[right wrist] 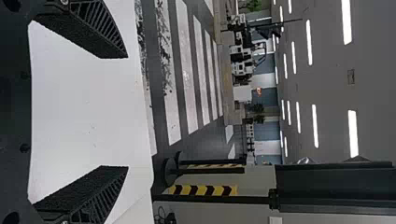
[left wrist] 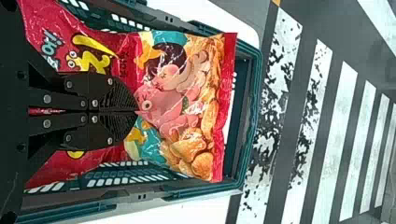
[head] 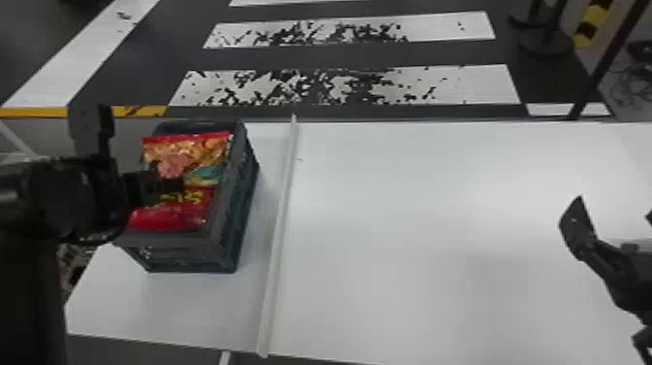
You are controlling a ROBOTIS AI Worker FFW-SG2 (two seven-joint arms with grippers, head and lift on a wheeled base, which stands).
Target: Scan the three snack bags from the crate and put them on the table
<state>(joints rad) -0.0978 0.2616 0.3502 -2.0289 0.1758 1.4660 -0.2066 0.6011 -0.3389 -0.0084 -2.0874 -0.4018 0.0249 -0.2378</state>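
Red film with yellow lettering and a pink cartoon figure covers the snack bag [head: 187, 150] in the dark blue-green crate [head: 237, 194]. The left hand [head: 180, 184] has its 2 fingers closed on the bag's middle, the film narrowing there. The right hand [head: 615, 208] is wide open and empty, over the right side. Beneath lies the white counter [head: 412, 218], crate at its left, with 1 raised strip [head: 279, 218] running near to far just beside. White-striped dark floor [head: 412, 56] spreads beyond; yellow-and-black banding [right wrist: 203, 190] marks the far right.
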